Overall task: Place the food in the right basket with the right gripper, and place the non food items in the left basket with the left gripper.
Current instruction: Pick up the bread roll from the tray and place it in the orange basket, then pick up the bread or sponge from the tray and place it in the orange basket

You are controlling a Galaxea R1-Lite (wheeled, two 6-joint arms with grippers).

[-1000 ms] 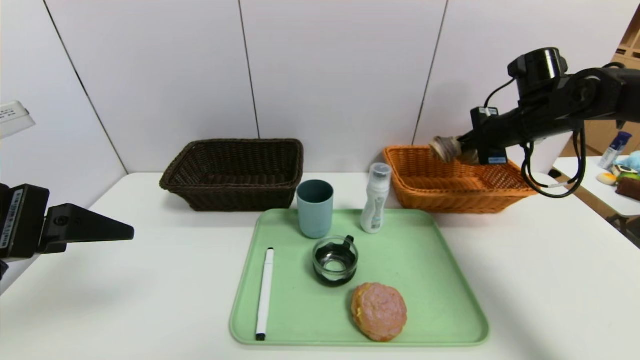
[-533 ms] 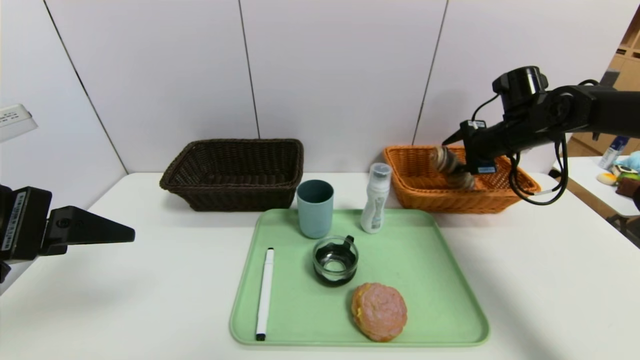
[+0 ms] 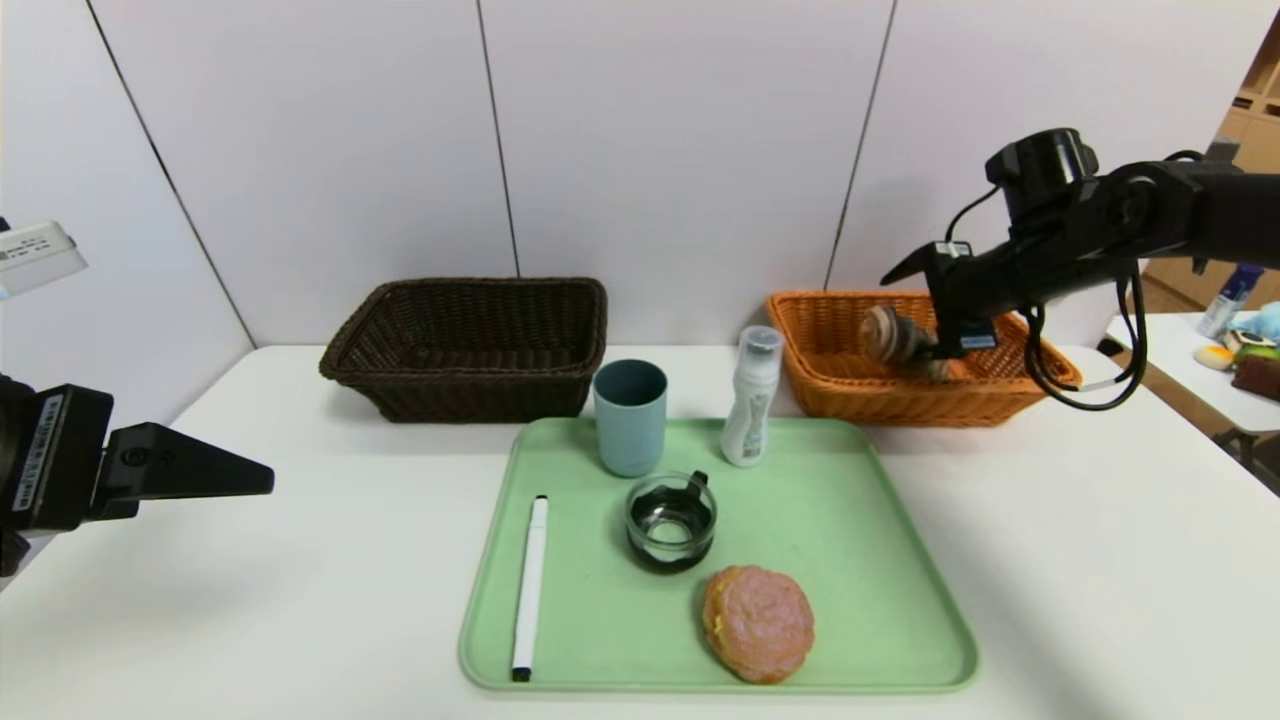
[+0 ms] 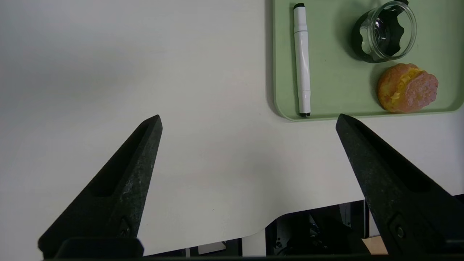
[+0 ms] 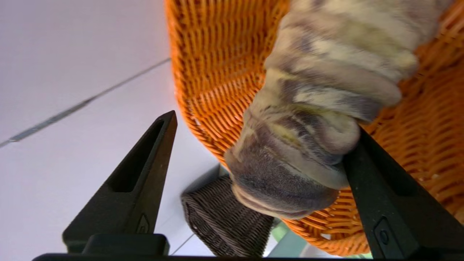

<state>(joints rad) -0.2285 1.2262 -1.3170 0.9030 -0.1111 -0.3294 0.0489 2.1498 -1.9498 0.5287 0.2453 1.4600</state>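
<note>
Reaching over orange basket (image 3: 840,385), right gripper (image 3: 925,300) splayed.

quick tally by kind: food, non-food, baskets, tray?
Food: 2 (bun, loaf)
Non-food: 4 (cup, bottle, mug, marker)
Baskets: 2 (brown, orange)
Tray: 1
Total: 9

Black arms, pointed black fingers (image 4: 123,185), looping cables.
</note>
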